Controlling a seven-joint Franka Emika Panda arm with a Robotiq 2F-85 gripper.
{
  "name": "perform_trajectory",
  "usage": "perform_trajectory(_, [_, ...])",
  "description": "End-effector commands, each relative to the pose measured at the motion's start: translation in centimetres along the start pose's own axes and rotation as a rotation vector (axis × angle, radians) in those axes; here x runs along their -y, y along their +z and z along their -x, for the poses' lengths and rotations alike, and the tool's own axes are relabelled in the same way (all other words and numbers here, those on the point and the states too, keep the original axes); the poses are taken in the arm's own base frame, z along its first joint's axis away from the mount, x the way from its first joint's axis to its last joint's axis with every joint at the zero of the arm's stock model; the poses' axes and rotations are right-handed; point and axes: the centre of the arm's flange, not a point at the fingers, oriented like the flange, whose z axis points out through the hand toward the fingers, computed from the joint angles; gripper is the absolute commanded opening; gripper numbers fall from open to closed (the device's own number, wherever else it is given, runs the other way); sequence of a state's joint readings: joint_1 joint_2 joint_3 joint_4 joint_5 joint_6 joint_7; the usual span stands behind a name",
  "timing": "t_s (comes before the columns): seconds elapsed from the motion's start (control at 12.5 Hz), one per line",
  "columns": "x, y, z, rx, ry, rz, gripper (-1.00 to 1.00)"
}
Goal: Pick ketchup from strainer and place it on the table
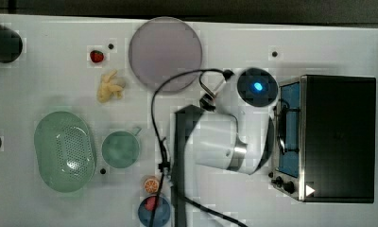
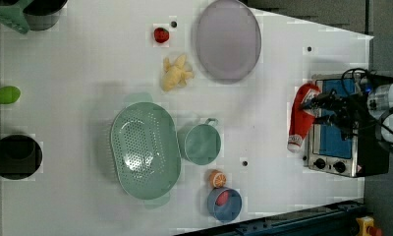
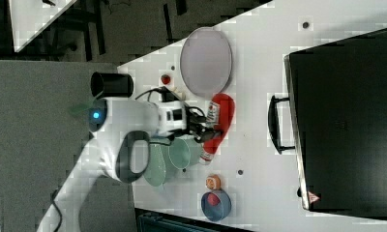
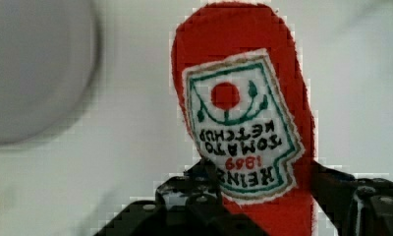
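- We see the gripper pinching the ketchup, its dark fingers pressed against either side of the soft red bottle near one end, with the white label facing the wrist camera.
- In the left view the ketchup hangs from the gripper in front of the small oven, clear of the table; we cannot tell how high it is.
- The strainer sits near the table's edge at the top view's left with nothing in it, so we judge the pick finished. What remains is to lower the bottle onto a bare patch of table and let go.
- In the right view the ketchup is seen between the grey plate and the green cup.
- The table is flat and white with a few small dark holes.
- Also on the table in the top view: a strawberry and a pale yellow toy beside the grey plate, the green cup just beside the strainer, and an orange slice next to a blue bowl holding a red fruit.
- Beyond the table, the right view shows a dark floor and grey matting.
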State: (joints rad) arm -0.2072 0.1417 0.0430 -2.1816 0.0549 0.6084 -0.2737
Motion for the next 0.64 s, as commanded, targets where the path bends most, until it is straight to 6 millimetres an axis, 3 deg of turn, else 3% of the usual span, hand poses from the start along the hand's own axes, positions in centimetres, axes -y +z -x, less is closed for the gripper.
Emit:
perform_trajectory(0.08, [3.4, 2.8, 3.8, -0.023, -0.161, -0.01, 0.17])
perform_trajectory(0.4, [2.7, 8.9, 4.0, -0.059, -0.179, -0.004, 0.23])
perform_trajectory(0.64, [2.8, 12.9, 3.5, -0.059, -0.194, 0.006, 0.85])
